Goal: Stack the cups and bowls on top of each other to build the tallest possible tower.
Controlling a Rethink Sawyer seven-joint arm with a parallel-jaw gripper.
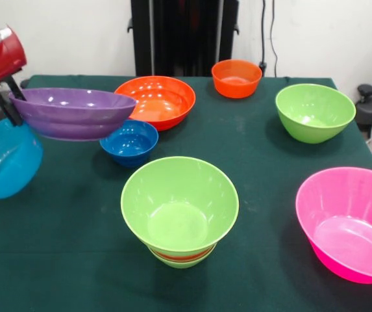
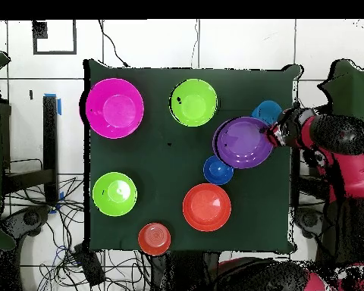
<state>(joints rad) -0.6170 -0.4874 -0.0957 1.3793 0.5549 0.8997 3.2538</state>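
The tower (image 1: 179,211) (image 2: 193,102) stands near the front middle: a wide lime green bowl on top, with an orange band and a green base showing beneath. My gripper (image 1: 13,104) (image 2: 274,135) is at the far left, shut on the rim of a wide purple bowl (image 1: 75,114) (image 2: 243,142), which hangs slightly tilted above the cloth. From the gripper hangs a light blue bowl (image 1: 4,159) (image 2: 267,111) too. A small dark blue bowl (image 1: 129,142) (image 2: 218,170) lies just beside the purple one.
A large orange bowl (image 1: 156,101) (image 2: 207,206) and a small orange bowl (image 1: 236,78) (image 2: 154,238) sit at the back. A lime green bowl (image 1: 314,112) (image 2: 114,193) is at the right, a pink bowl (image 1: 348,221) (image 2: 114,107) at the front right, all on the green tablecloth (image 1: 257,156).
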